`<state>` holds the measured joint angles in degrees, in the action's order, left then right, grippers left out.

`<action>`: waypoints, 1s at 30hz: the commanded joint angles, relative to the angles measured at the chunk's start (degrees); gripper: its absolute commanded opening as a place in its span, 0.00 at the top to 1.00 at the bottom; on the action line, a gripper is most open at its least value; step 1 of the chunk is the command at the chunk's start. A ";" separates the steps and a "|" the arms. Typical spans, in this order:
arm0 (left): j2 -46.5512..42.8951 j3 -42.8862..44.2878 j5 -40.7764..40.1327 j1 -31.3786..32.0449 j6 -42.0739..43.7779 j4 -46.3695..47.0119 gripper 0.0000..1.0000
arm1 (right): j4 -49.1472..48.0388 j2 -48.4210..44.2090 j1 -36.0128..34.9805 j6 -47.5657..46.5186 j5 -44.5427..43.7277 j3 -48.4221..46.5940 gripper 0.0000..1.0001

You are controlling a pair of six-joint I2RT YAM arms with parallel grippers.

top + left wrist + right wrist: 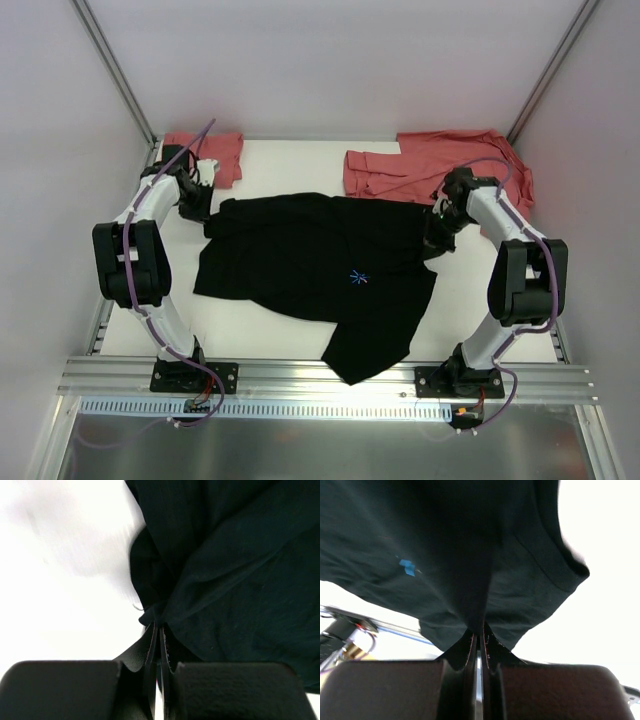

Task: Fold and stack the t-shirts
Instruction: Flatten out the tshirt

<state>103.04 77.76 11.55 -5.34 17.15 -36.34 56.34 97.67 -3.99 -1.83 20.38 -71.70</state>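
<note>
Fingers (148, 650) of both arms are pressed narrow on cloth. The left gripper (158, 628) pinches the black t-shirt (320, 262) at its 10 o'clock corner, and the right gripper (479, 633) pinches its 3 o'clock edge. The held span runs 9 to 3, and the loose hem trails toward 6, nearer the arm bases. Salmon t-shirts (440, 162) lie beyond, at 11 and 1.

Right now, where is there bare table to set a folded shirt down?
Bare table shows at the far edge between the folded salmon shirt and the salmon heap, and at the near left below the black t-shirt. The middle is crowded: the left gripper and right gripper both pinch that shirt's edges.
</note>
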 commanded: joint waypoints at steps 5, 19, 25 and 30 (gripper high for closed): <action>-5.48 12.57 1.28 -0.46 -11.67 1.87 1.00 | 4.03 1.63 1.53 4.72 1.50 -23.71 1.00; -19.01 16.56 1.55 -0.19 -15.12 6.72 1.00 | -7.90 -4.14 7.68 15.89 11.78 -44.31 1.00; -30.34 13.13 0.40 -0.19 -15.74 6.45 1.00 | -7.82 -8.98 10.49 18.08 13.63 -47.91 1.00; -38.70 12.68 1.45 -0.19 -16.00 6.54 1.00 | -9.75 -13.46 10.49 19.49 14.77 -50.91 1.00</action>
<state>68.53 90.37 12.91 -5.32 2.11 -32.03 50.11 89.47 6.39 15.59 32.45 -119.46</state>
